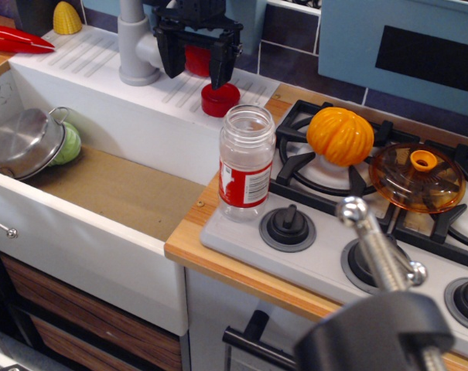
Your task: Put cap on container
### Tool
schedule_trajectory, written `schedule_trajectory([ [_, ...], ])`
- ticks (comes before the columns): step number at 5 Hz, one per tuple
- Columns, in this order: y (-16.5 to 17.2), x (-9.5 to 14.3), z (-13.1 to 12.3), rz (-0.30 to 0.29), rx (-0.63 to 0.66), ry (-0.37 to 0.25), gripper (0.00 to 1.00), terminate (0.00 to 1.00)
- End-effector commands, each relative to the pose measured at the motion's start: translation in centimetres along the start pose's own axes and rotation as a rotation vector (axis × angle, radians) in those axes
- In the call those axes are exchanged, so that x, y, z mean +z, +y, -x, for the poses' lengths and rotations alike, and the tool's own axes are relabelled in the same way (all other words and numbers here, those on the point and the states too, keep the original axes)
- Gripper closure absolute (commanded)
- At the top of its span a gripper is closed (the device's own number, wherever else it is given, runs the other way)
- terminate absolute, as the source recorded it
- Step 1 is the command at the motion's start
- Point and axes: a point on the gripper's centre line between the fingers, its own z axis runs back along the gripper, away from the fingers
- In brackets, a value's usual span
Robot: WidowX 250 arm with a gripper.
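The hand (193, 68) hangs open over the far edge of the sink's draining board, its black fingers (220, 66) spread and empty, with the red cap (220, 99) lying flat on the white ribbed surface just below and slightly right of them. The jar (247, 163) stands upright and uncapped nearer the camera, on the front left corner of the toy stove (326, 255), well apart from the cap. The step in hand looks like the pickup: to do it well, the hand should centre over the cap, come straight down, and close across its width so the cap stays level for setting on the jar's mouth; a skewed grip would likely tip it against the threads. The jar is light and clear, so a sideways nudge could topple it. Around it, the wooden worktop (189, 232) edges a white sink (102, 209) holding a steel pot (29, 141); an orange pumpkin (339, 135) and an orange lid (417, 178) sit on the burners, and a red chili (18, 40) lies far left.
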Motion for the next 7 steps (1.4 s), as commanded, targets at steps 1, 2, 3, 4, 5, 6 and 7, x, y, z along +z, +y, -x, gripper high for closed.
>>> schedule_trajectory([
  [1,0.0,0.0,0.0,0.000,0.000,0.000,0.00,0.00],
  [2,0.4,0.2,-0.4,-0.012,0.034,-0.112,0.00,0.00],
  [3,0.5,0.2,-0.9,-0.017,0.055,-0.204,0.00,0.00],
  [4,0.7,0.4,-1.7,-0.028,0.072,-0.232,0.00,0.00],
  [5,0.5,1.3,-2.2,-0.050,0.064,-0.262,0.00,0.00],
  [6,0.5,0.0,-3.0,-0.102,0.057,-0.257,0.00,0.00],
  [7,0.8,-0.7,-4.1,-0.104,0.073,-0.236,0.00,0.00],
])
